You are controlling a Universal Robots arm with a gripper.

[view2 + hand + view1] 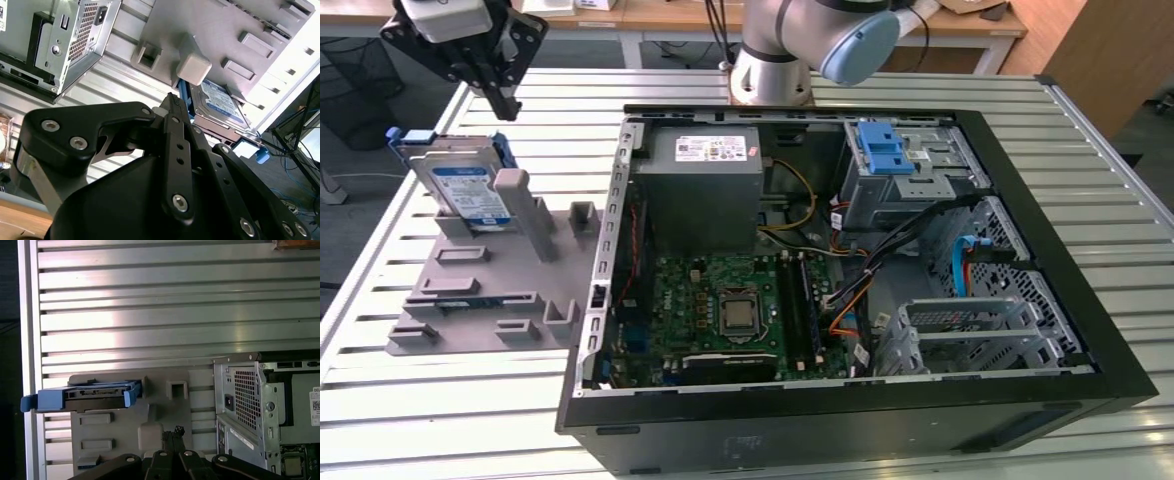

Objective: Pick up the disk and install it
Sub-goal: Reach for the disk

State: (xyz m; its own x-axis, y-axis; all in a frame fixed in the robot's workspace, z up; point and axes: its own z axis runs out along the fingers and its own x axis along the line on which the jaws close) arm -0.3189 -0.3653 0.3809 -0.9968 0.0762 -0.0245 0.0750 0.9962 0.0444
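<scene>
On the slatted table [1067, 130] lies the open computer case [854, 420]. At the exterior view's left of it, a grey rack [467, 300] holds the disk [464, 188] on edge. The claw [504, 105] hovers above, pressed together and empty. A clean grasp likely needs it parted, square over the disk's top edge, clear of the post [514, 195].

Looks like a robotics lab or test workshop. Slatted aluminium surface [1107, 140] with a robot arm base [767, 70] mounted at its far edge. Carries an opened desktop computer case [854, 400], motherboard [707, 300] and internal wiring exposed. Grey moulded fixture [480, 300] just beside the case, with slots for parts. Wooden desks [654, 12] behind, cables hanging down. Dark floor past the surface edge.
</scene>
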